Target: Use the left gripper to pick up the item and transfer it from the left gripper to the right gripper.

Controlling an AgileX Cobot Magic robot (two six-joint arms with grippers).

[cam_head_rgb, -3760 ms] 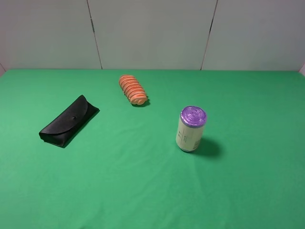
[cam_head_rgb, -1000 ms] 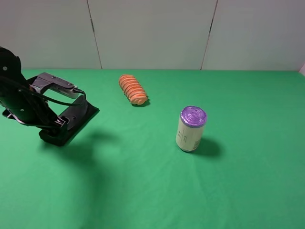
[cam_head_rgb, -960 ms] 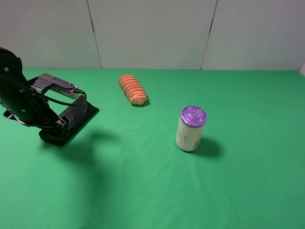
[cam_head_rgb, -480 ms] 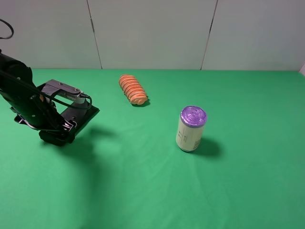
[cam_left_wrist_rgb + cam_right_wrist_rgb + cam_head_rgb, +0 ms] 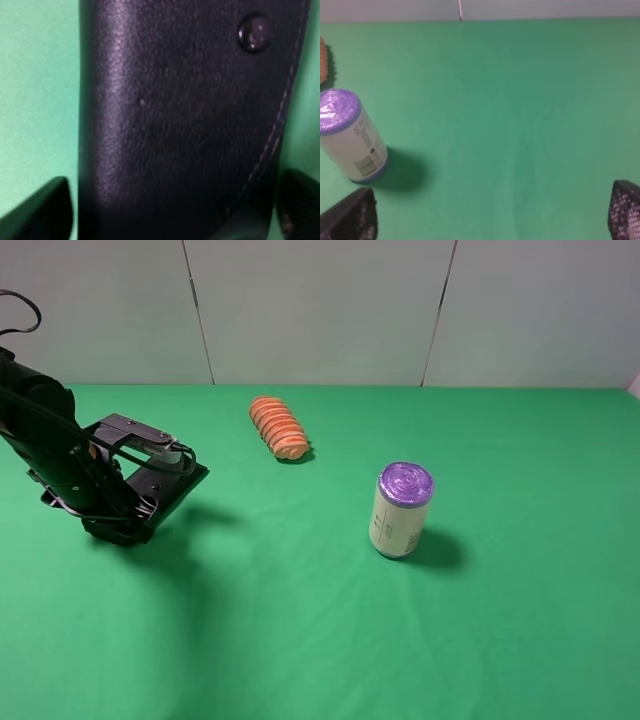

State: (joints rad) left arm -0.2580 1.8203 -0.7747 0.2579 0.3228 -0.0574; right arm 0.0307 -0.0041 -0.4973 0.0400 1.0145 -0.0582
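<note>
The item, a flat black case (image 5: 170,483) with a small snap (image 5: 254,33), lies on the green cloth at the left. My left gripper (image 5: 125,510) is down over its near end and hides that end in the high view. In the left wrist view the case (image 5: 190,125) fills the space between the two fingertips (image 5: 45,210), which stand wide apart along its long sides with a thin gap at one side. The case rests on the cloth. My right gripper (image 5: 490,215) shows only in its wrist view, open over bare cloth with nothing in it.
An orange ridged bread-like piece (image 5: 278,427) lies at the back middle. A cream can with a purple top (image 5: 401,510) stands right of centre, and shows as the can (image 5: 350,135) near the right gripper. Grey wall panels close the back.
My left arm has settled lower and far to the right, over the case's near end. The case, bread piece and can have not moved.
</note>
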